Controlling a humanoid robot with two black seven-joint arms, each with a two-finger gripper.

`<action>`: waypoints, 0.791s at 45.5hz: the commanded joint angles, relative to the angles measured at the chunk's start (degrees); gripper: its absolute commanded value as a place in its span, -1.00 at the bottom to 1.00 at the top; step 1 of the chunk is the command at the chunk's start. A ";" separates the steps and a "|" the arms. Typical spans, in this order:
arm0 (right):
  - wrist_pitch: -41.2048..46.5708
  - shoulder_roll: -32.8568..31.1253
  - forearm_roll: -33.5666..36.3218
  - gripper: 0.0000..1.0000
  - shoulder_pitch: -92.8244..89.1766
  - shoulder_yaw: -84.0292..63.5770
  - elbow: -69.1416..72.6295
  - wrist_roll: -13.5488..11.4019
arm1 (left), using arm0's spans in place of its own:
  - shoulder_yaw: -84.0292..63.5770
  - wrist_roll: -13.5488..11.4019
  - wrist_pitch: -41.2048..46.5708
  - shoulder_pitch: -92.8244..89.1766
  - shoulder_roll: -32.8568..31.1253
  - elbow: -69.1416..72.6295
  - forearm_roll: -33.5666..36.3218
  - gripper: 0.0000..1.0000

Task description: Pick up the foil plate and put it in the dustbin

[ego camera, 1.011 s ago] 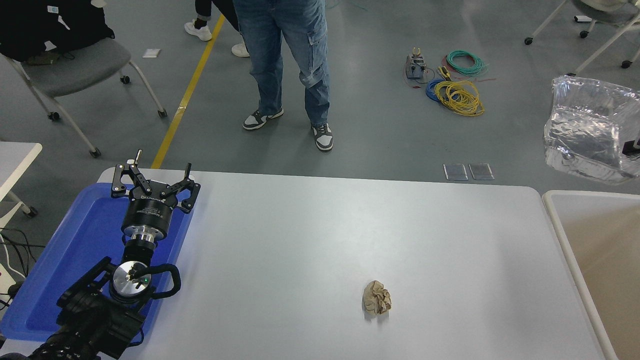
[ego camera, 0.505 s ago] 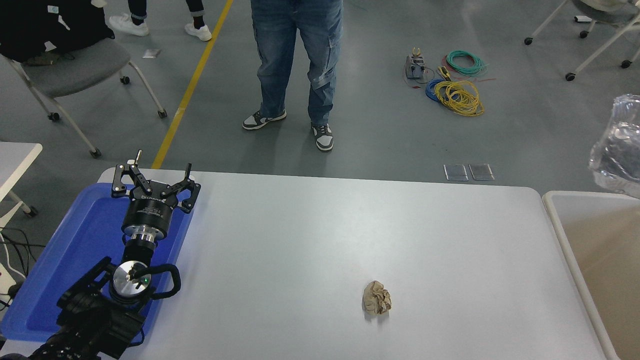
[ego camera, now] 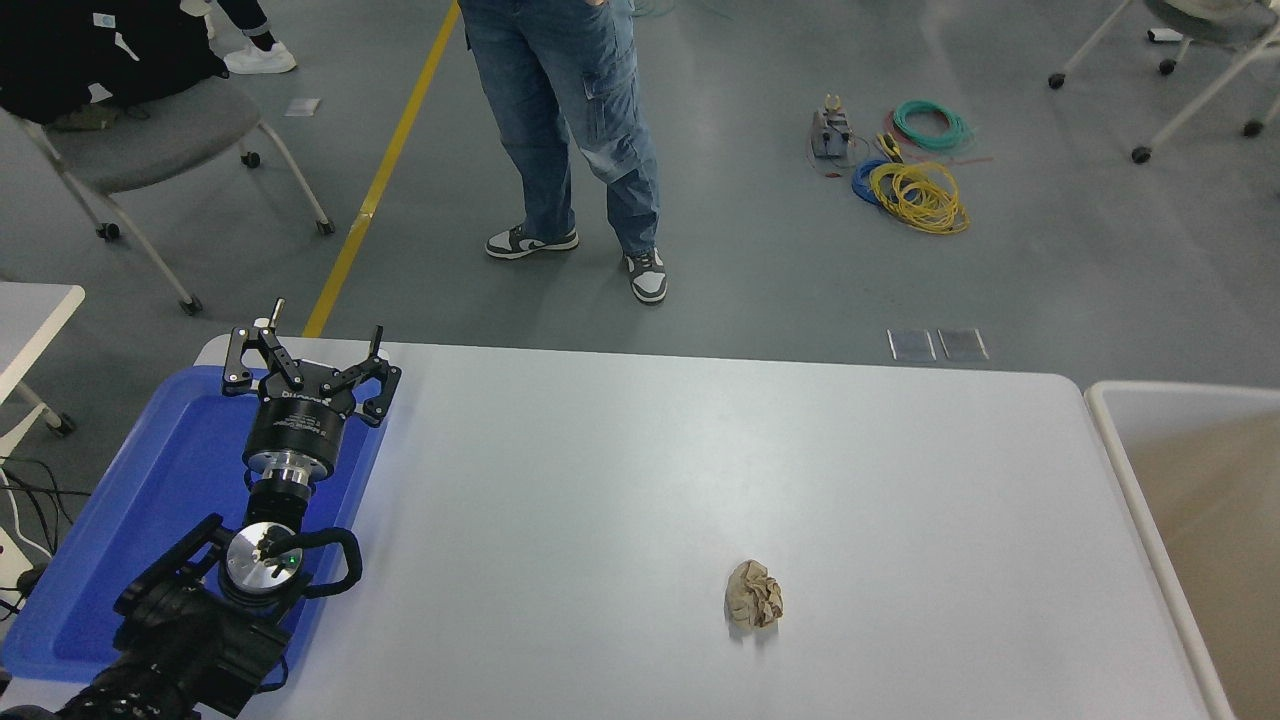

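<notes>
The foil plate is out of view. The dustbin (ego camera: 1110,420), with an off-white rim and beige inside, stands at the table's right edge, cut off by the frame. My left gripper (ego camera: 308,345) is parked open and empty over the blue tray at the lower left. My right arm and gripper are out of view.
A flat blue tray (ego camera: 120,520) lies at the table's left end under my left arm. A small crumpled brown paper ball (ego camera: 754,594) lies on the white table (ego camera: 700,450), front of centre. A person's legs (ego camera: 570,120) stand beyond the far edge. Chairs and cable coils are on the floor.
The foil plate, held up at the right edge above the dustbin, has moved right and left the frame. The person beyond the table has shifted stance. My left arm has not moved.
</notes>
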 commanded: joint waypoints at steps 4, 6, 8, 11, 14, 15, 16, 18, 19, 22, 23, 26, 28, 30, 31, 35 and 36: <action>-5.32 8.62 2.50 -1.00 -18.47 11.98 -13.84 -3.82 | 0.00 -0.02 0.00 0.09 -0.01 0.01 0.01 1.00; -5.32 9.32 2.50 -1.00 -19.96 13.30 -14.37 -3.82 | 0.00 -0.02 0.00 0.00 -0.01 0.01 0.01 1.00; -5.41 9.85 2.59 -1.00 -21.11 14.27 -14.38 -3.82 | 0.00 -0.02 0.00 0.00 -0.01 0.01 0.01 1.00; -5.67 10.55 2.59 -1.00 -21.55 15.06 -14.38 -3.82 | 0.00 -0.02 0.00 0.00 -0.01 -0.08 0.01 1.00; -6.02 11.43 2.59 -1.00 -22.34 15.24 -14.29 -3.82 | 0.00 -0.02 0.00 0.00 -0.01 0.01 0.01 1.00; -6.11 11.70 2.59 -1.00 -22.69 15.33 -14.29 -3.82 | 0.00 -0.02 0.00 0.00 -0.01 0.01 0.01 1.00; -6.11 11.87 2.59 -1.00 -22.96 15.33 -14.29 -3.82 | 0.00 -0.02 0.00 0.00 -0.01 0.01 0.01 1.00; -6.11 12.22 2.59 -1.00 -23.31 15.33 -14.29 -3.82 | 0.00 -0.02 0.00 0.00 -0.01 0.01 0.01 1.00; -6.11 12.31 2.59 -1.00 -23.40 15.33 -14.29 -3.74 | 0.00 -0.02 0.00 0.00 -0.01 0.01 0.01 1.00; -6.11 12.58 2.59 -1.00 -23.57 15.76 -14.20 -3.82 | 0.00 -0.02 0.00 0.00 -0.01 0.01 0.01 1.00; -6.11 12.58 2.59 -1.00 -23.66 15.85 -14.20 -3.74 | 0.00 -0.02 0.00 0.00 -0.01 0.01 0.01 1.00; -6.11 12.67 2.59 -1.00 -23.93 16.20 -14.03 -3.74 | 0.00 -0.02 0.00 0.00 -0.01 0.01 0.01 1.00; -6.11 12.84 2.59 -1.00 -24.01 16.21 -14.02 -3.74 | 0.00 -0.02 0.00 0.00 -0.01 0.01 0.01 1.00; -6.11 12.84 2.59 -1.00 -24.19 16.21 -13.94 -3.74 | 0.00 -0.02 0.00 0.00 -0.01 0.01 0.01 1.00; -6.11 12.84 2.59 -1.00 -24.28 16.21 -13.94 -3.74 | 0.00 -0.02 0.00 0.00 -0.01 0.01 0.01 1.00; -6.11 12.84 2.59 -1.00 -24.28 16.21 -13.94 -3.74 | 0.00 -0.02 0.00 0.00 -0.01 0.01 0.01 1.00; -6.11 12.84 2.59 -1.00 -24.19 16.21 -13.94 -3.74 | 0.00 -0.02 0.00 0.00 -0.01 0.01 0.01 1.00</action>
